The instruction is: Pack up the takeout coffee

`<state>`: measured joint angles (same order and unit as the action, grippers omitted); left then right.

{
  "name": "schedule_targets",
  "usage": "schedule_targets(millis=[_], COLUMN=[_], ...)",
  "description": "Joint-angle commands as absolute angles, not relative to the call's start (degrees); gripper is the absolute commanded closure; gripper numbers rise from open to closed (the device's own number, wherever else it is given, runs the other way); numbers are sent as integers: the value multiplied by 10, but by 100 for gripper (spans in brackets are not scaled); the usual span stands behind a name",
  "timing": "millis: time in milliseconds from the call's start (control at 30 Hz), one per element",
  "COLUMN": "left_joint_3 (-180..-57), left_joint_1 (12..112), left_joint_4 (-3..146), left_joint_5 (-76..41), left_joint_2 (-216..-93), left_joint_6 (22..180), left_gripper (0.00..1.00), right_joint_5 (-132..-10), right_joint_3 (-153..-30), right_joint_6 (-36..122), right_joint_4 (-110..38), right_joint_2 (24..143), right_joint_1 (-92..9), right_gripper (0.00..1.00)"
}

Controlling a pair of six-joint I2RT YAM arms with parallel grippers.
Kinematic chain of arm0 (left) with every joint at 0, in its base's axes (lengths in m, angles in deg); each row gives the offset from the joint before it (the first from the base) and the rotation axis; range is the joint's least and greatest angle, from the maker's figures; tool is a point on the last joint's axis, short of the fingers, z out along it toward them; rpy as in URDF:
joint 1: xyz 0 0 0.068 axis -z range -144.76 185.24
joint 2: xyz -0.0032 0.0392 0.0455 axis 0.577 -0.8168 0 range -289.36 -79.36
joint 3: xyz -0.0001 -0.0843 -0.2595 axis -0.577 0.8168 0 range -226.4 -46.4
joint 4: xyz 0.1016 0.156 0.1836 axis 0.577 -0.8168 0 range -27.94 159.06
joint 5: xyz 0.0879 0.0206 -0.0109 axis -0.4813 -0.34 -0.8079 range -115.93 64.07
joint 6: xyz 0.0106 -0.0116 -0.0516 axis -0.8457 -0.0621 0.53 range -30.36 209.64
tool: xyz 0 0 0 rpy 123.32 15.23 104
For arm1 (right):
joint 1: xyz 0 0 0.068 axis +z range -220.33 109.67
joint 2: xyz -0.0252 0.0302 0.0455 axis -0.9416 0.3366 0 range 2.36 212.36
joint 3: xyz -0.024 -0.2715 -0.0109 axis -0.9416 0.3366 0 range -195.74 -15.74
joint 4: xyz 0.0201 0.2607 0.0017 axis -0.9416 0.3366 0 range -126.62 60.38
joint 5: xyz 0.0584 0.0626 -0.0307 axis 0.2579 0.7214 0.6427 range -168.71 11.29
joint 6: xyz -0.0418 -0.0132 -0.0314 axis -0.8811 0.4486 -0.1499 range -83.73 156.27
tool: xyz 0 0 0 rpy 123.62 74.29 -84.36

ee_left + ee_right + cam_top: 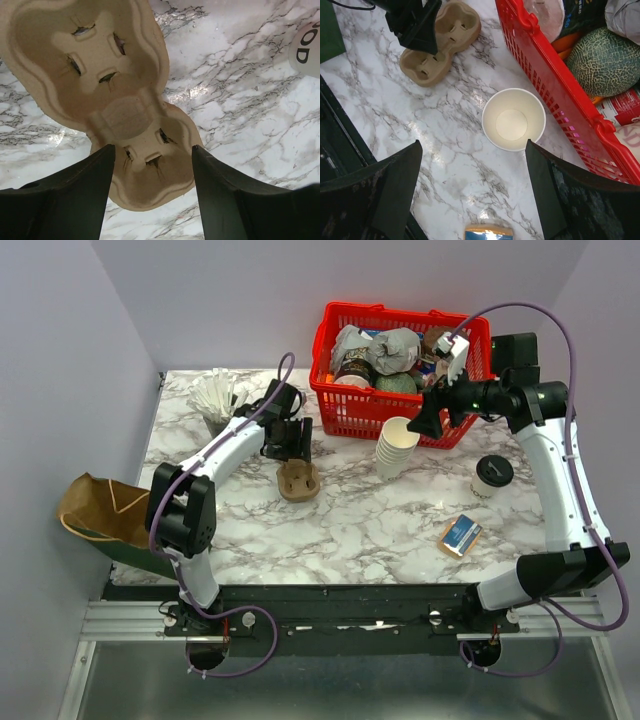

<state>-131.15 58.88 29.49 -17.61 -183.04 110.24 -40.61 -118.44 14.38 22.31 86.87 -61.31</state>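
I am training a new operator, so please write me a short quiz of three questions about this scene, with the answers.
1. True or false: the stack of paper cups stands inside the red basket.
2. What lies directly under the left claw? A) cup carrier B) lidded cup C) blue packet
3. Fill in: the jaws of the right claw are ____.
Key: 1 false, it stands on the table, outside the basket; 2 A; 3 open.
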Motion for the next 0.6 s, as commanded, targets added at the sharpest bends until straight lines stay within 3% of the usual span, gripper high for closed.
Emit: schedule_targets(millis=[0,567], left_joint_3=[-1332,-1355], left_joint_1=[590,589], left_joint_4=[278,277], left_joint_5=[-208,-231], left_joint_2=[-1837,-1868], left_joint_6=[1128,1147], left_gripper=[30,34], right_joint_5=[-412,-415], right_joint_3=[-1175,-1157], right_joint_6=[144,131], right_joint_4=[208,213], right_joint_2=[853,849], right_joint_1=[-612,-611], right_gripper=[8,8])
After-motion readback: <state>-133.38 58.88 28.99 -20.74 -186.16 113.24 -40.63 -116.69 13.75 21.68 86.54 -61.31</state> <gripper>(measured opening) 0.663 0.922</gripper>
